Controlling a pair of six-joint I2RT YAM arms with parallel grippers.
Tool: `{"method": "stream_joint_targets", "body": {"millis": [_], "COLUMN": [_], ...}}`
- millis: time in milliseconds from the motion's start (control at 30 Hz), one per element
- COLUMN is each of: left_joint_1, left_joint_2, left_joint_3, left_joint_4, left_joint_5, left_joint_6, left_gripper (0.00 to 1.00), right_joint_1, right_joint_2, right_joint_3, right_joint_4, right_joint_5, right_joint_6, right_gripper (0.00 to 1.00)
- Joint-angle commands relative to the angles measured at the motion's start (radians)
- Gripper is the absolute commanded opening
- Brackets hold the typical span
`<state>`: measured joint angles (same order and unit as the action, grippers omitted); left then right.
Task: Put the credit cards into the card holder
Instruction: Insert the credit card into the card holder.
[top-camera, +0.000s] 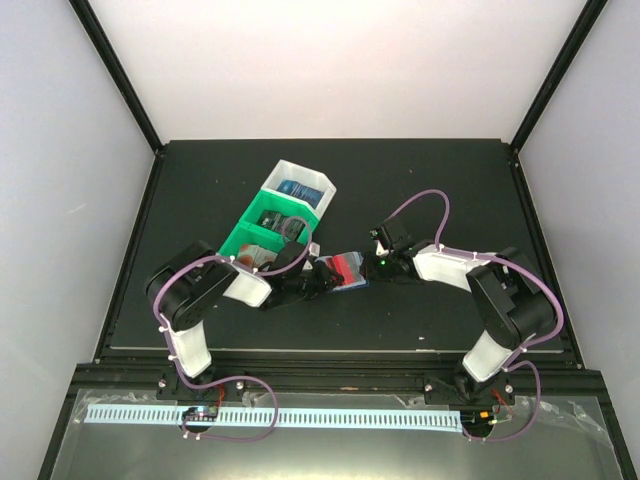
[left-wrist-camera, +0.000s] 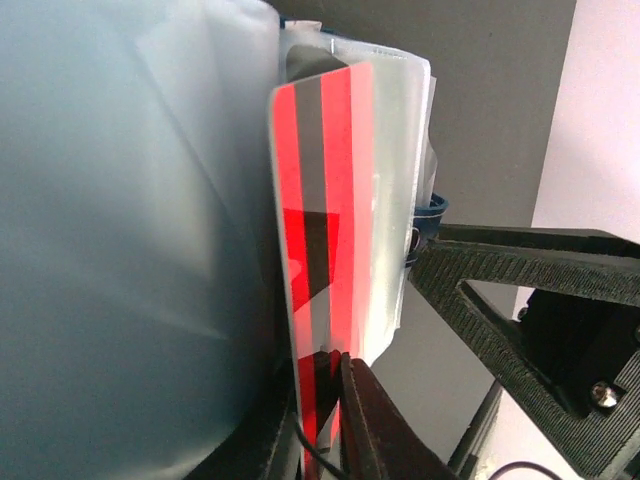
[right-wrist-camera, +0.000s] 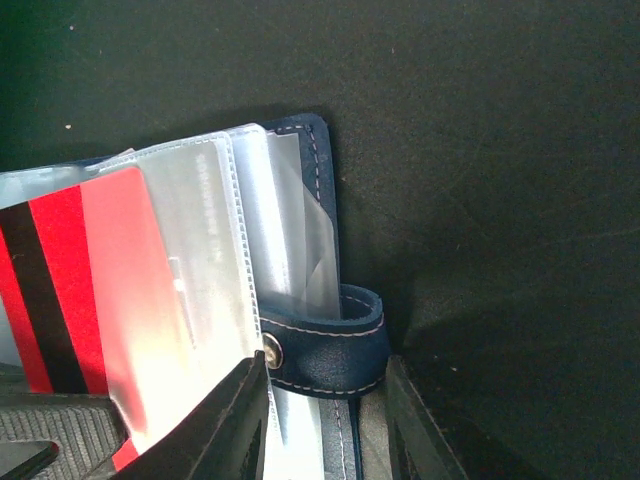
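**RED CARD SITTING PARTWAY IN CARD HOLDER SLEEVE**

Red card (left-wrist-camera: 322, 230), w/ red & dark stripes, is sitting partway inside a clear sleeve (right-wrist-camera: 200, 250) of the card holder (right-wrist-camera: 322, 170). One end is poking out of the sleeve.

L wrist view is giving the close look at the grip. L gripper (left-wrist-camera: 325, 410) is pinching the card's free end btwn its two dark fingers, which are closed down narrow on it. The same view is catching one black finger of the R gripper (right-wrist-camera: 325, 410) at the holder's far edge.

R wrist view is adding what the L wrist view is mostly hiding: the holder's dark blue cover w/ pale stitching, several clear sleeves fanning out, and the snap tab (right-wrist-camera: 335, 335) looping across the edge. R gripper is clamping the holder's near edge at a mid-width gap, w/ one finger on each side of the tab.

Only the top view is showing the layout. Both arms are reaching inward, w/ card & holder btwn the two grippers, around the middle of the dark worktop (top-camera: 440, 180). Can't tell whether the holder is touching the worktop.

Just behind & left of them, a green-and-white bin (top-camera: 240, 238) is lying at a diagonal. It is holding more cards: a blue one (top-camera: 295, 188) in the white end compartment and dark ones (top-camera: 280, 222) in a green compartment.
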<state>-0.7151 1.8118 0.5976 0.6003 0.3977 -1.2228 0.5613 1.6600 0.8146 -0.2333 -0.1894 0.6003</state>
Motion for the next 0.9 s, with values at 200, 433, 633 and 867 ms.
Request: {"method": "stream_joint_targets", "body": {"millis": [200,433,633,867], "left_joint_1": [-0.025,-0.048,-0.050,-0.050], "left_joint_2": [-0.052,-0.096,-0.107,-0.168], "left_joint_3": [0.059,0.163,0.210,0.213], "left_joint_4": [-0.263,-0.548,-0.709,-0.758], "left_joint_5": [-0.039,-0.126,-0.166,-0.184], "left_joint_6": [0.104,0.209,0.269,0.301], "left_gripper": [0.28,0.45,0.53,0.63], "right_joint_1": [0.012,0.014,0.012,0.012], "right_joint_2": [0.037,0.034,0.029,0.025], "right_joint_3": [-0.034,-0.034,-0.034,-0.035], "right_joint_4": [-0.066,-0.065,-0.062,-0.061], "right_joint_5": [-0.019,-0.017,-0.017,-0.019], "right_joint_6": [-0.010,-0.011,-0.011,-0.014], "right_gripper": [0.35,0.35,0.35,0.35]}}
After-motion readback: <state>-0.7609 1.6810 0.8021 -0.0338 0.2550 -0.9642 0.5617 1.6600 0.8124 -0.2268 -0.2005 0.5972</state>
